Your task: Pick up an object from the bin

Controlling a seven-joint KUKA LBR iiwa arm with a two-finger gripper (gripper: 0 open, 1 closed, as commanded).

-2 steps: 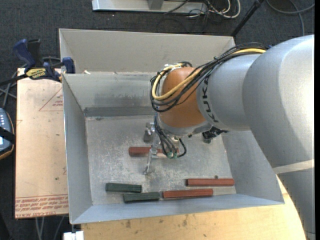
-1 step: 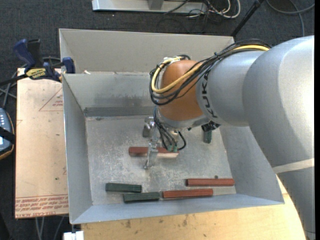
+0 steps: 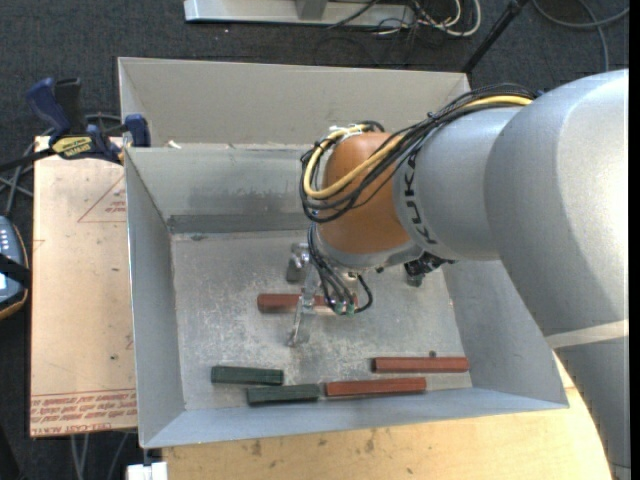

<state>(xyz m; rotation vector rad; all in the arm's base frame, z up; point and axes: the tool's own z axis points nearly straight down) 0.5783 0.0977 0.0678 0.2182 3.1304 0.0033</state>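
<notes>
Red-brown bar lies mid-bin, its end beneath the gripper. Grasp stage, apparently; whether it is clamped, I cannot tell. Next: firm closure, then straight lift.

Bin: grey, scuffed
Centre bar: reddish brown
Right bar: reddish brown
Near right bar: reddish brown
Left bar: dark green
Near left bar: dark green
Wrist cover: orange
Cables: yellow, black

Grey bin with three red-brown bars, two dark-green bars
</notes>
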